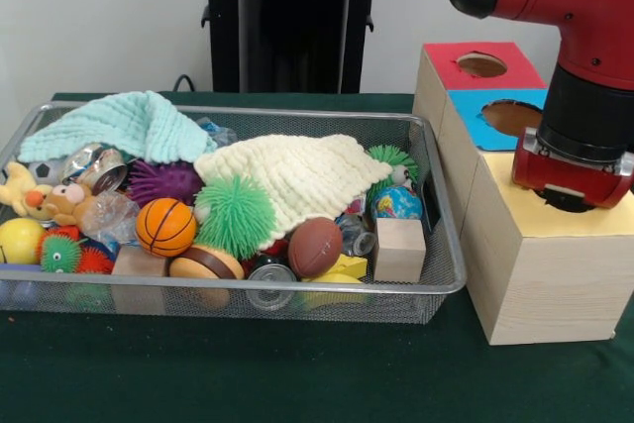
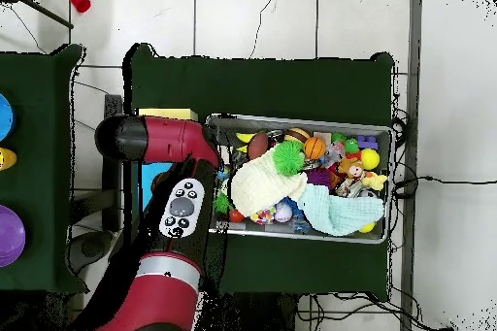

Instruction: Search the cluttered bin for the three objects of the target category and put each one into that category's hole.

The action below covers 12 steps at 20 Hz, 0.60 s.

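Note:
The wire mesh bin (image 1: 448, 279) sits on the green table, full of toys; in the overhead view it (image 2: 301, 119) lies right of the arm. No spotted white bundle shows clearly; a small multicolour patch (image 2: 263, 215) peeks out beside the cream knitted cloth (image 1: 297, 175), and I cannot tell what it is. The largest wood box (image 1: 545, 284) has a yellow top (image 1: 604, 220). My gripper (image 1: 568, 195) hangs right over that top and covers the hole. It is hidden under the red wrist.
Behind the yellow box stand a blue-topped box (image 1: 485, 126) and a red-topped box (image 1: 451, 66), each with a round hole. In the bin lie a mint cloth (image 1: 119, 124), an orange basketball (image 1: 165, 227), a green spiky ball (image 1: 236, 217), a brown football (image 1: 315, 247) and a wood block (image 1: 400, 250).

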{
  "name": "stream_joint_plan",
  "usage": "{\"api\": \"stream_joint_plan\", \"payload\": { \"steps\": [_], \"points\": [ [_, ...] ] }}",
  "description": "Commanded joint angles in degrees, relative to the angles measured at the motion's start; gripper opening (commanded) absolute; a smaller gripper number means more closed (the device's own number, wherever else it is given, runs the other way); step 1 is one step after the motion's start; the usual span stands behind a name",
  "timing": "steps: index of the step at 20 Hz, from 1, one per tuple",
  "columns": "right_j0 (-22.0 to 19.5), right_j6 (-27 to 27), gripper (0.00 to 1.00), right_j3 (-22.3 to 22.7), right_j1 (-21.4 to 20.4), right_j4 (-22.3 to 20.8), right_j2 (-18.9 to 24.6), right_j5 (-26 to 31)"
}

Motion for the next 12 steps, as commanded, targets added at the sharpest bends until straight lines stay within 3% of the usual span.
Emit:
{"api": "stream_joint_plan", "payload": {
  "steps": [1,5,7,10,12],
  "points": [
    [-3.14,10.20,0.00,0.49,-2.38,-1.75,-3.26,6.14],
    [-2.95,9.31,0.00,1.72,-5.11,-1.76,-3.28,8.34],
    [-4.02,9.01,0.00,2.93,-6.42,-0.17,-1.03,9.39],
    [-6.21,8.83,0.00,7.30,-8.63,3.38,4.27,6.33],
    [-6.55,8.76,0.00,7.82,-8.96,3.17,4.18,6.48]
  ]
}}
